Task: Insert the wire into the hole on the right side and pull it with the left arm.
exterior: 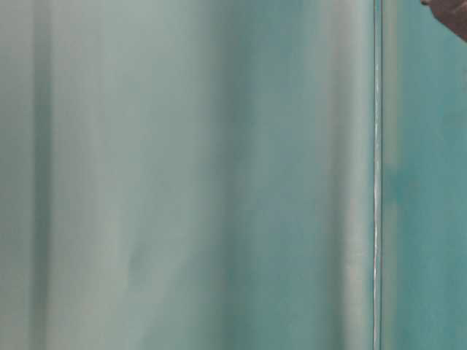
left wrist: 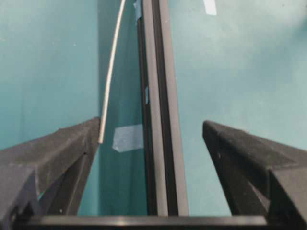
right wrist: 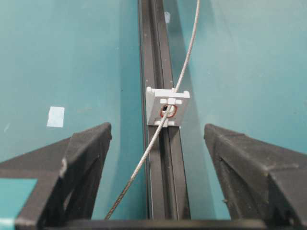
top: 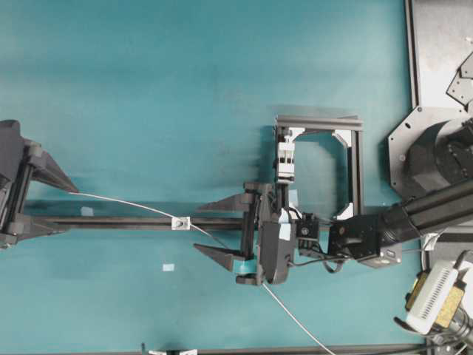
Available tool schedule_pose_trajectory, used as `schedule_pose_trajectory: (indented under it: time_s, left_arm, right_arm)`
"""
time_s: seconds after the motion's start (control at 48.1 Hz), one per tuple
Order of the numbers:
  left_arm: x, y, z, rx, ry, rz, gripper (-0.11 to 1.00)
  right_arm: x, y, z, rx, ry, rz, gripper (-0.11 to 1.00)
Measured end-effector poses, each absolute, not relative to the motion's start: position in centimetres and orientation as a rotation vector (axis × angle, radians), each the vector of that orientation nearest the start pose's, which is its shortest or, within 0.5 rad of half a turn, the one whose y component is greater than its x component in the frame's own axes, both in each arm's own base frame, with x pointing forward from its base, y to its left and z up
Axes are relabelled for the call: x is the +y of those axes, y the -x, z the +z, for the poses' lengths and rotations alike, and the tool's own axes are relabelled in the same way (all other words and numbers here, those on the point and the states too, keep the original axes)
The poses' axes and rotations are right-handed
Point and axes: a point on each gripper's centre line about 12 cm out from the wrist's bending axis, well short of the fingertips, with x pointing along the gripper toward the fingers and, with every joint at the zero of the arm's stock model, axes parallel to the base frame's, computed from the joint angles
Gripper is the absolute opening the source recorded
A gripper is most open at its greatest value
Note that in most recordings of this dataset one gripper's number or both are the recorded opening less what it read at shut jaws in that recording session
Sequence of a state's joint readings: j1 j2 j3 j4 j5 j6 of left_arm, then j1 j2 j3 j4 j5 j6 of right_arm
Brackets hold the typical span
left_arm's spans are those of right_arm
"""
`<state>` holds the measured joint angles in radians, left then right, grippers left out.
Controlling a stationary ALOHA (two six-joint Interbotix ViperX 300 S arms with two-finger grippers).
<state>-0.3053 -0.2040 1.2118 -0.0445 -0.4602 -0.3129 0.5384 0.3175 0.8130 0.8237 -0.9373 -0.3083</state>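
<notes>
The thin grey wire (top: 129, 203) runs from beside my left gripper (top: 68, 211) through the hole (right wrist: 168, 111) in the small white bracket (top: 181, 222) on the black rail. It then passes under my right gripper (top: 198, 228) and off the bottom edge. In the left wrist view the wire (left wrist: 111, 72) ends against the inner edge of the left finger (left wrist: 76, 143). The left gripper (left wrist: 151, 132) is open and straddles the rail. My right gripper (right wrist: 158, 129) is open just to the right of the bracket (right wrist: 167, 108). The wire (right wrist: 144, 160) crosses between its fingers, untouched.
The black rail (top: 133, 222) lies across the teal table. A dark frame with a white clip block (top: 285, 159) stands behind the right gripper. Pale tape patches (top: 168, 267) mark the table. A metal plate (top: 443, 52) is at the top right. The table-level view is a teal blur.
</notes>
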Motion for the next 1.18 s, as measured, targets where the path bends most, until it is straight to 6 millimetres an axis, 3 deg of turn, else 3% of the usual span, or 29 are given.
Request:
schedule_pose_trajectory:
  time_s: [0.042,0.083,0.291,0.582,1.185]
  left_arm:
    - [-7.5,-24.7,11.8,0.584,0.251,-0.18,0.82]
    - [-7.5,-24.7,11.8,0.583,0.253,-0.18,0.86]
    - [-7.5,-24.8,11.8,0.581,0.244,-0.18,0.86]
    - [-5.7,-25.2,11.8,0.571,0.22,-0.125,0.86]
    - [-4.0,-25.6,12.0,0.55,0.201,-0.07,0.86]
  right_arm:
    - [12.8,-35.1,8.6,0.303,-0.046,-0.134,0.86]
    - [12.9,-35.0,8.7,0.304,-0.046,-0.13,0.86]
    - [12.8,-35.1,8.6,0.305,-0.046,-0.134,0.86]
    - [12.4,-35.0,8.6,0.308,-0.045,-0.143,0.86]
    - [10.6,-33.8,10.4,0.285,-0.06,-0.167,0.86]
